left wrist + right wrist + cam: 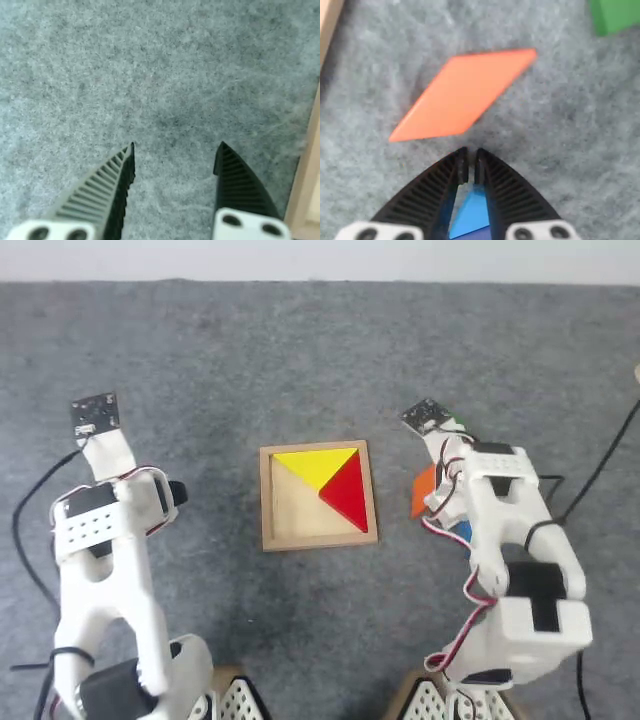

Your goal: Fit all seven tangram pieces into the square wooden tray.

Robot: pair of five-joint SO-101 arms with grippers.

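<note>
Orange parallelogram (462, 95) flat, long axis toward green piece (615, 15)

Surface: grey felt-like mat (300, 360), fuzzy and evenly lit.
Backdrop: pale wall strip (320, 258) along the mat's far edge.

- Left arm (100, 570): white moulded shells with black motor blocks between them, and a grid of small holes on one plate.
- Right arm (520, 560): the same white shells and black motors.
- Thin wires (468, 625) in red, white and black loop along its side.
- A black cable (25, 540) trails from the left arm.
- A small dark circuit board (94, 415) sits at the left wrist.
- Left gripper (176, 144): dark, ribbed, pointed fingers on white mounts with round screw holes.
- Right gripper (471, 149): black ribbed fingers on the same white mounts.
</note>
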